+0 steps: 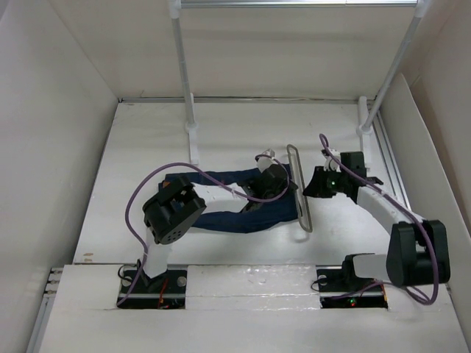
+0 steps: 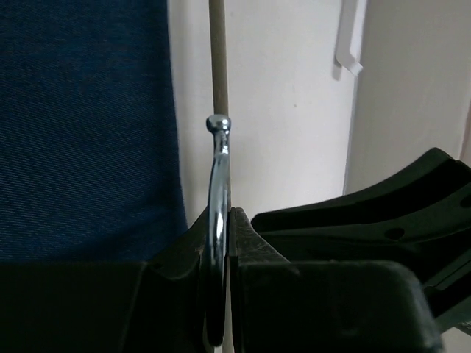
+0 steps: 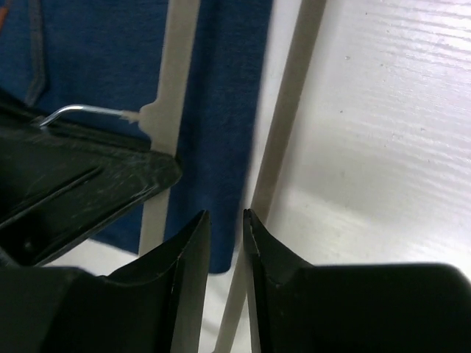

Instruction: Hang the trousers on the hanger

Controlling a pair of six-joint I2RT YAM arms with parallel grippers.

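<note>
The left pincer (image 2: pixel 224 220) is clamped tight on the inner bar, beside the chrome hook (image 2: pixel 218 184), of the thin pale grey wire-like clothes hanger (image 1: pixel 303 209). The hanger is held tilted above the white desk (image 1: pixel 147 147). The long dark navy-blue denim trousers (image 1: pixel 228 219) are spread on the desk on the left arm's side of the hanger, and their near end reaches in between its two long bars. Whether that cloth is threaded through the hanger or only lies under it cannot be told. The right pincer (image 3: pixel 227 217) hangs just over the hanger's outer bar, its jaws a narrow slit apart and, as far as the wrist view shows, closed on nothing. To do this step well, the left arm should probably hold the inner bar steady, since so thin a wire could twist in the jaws. The right pincer should likely open wider and pinch the trouser edge between the bars, not the bar itself. It could then draw the cloth across the outer bar until it drapes evenly. No brand, label or writing can be read; an orange-tan patch (image 3: pixel 4 15) shows only as a sliver of colour.
</note>
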